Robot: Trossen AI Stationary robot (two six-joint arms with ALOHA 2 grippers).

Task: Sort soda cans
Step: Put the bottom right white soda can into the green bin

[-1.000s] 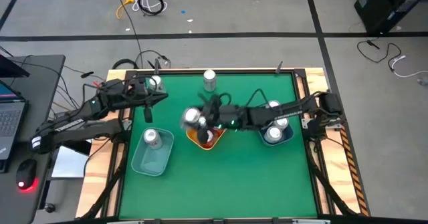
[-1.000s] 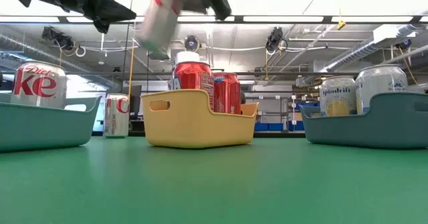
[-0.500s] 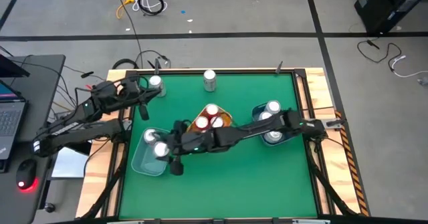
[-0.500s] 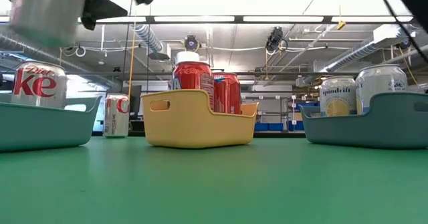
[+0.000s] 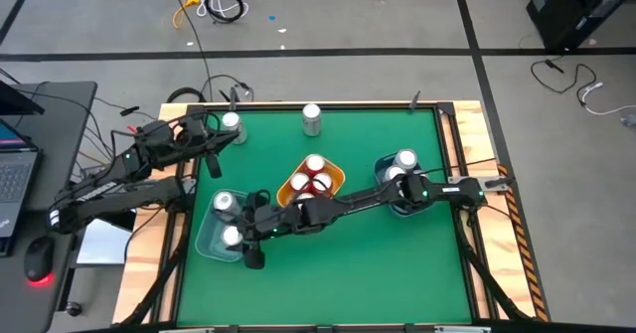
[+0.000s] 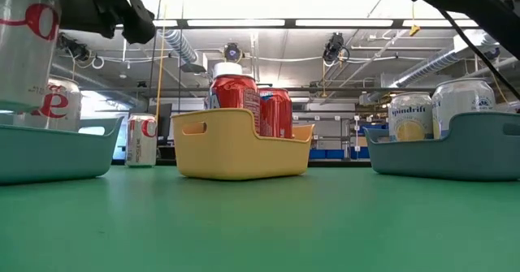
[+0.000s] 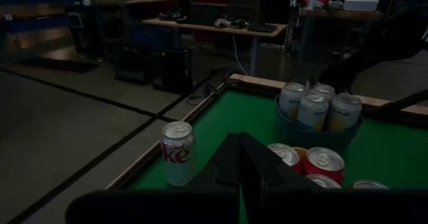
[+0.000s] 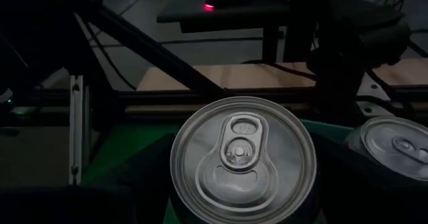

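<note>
A workshop floor around a green table

The green table top (image 5: 388,263) has a pale wooden border (image 5: 477,154) and stands on a grey floor (image 5: 328,15) crossed by dark tape lines (image 5: 298,52). Loose cables (image 5: 214,3) lie coiled on the floor beyond the table, and more trail at the far right (image 5: 586,89). A dark desk (image 5: 45,124) beside the table carries a laptop (image 5: 12,169) and a mouse with a red light (image 5: 38,270). Across the table, long ceiling light strips (image 6: 341,23) glow under exposed pipes and ducts (image 6: 455,57). Farther off stand work benches (image 7: 214,30) in a dim room
</note>
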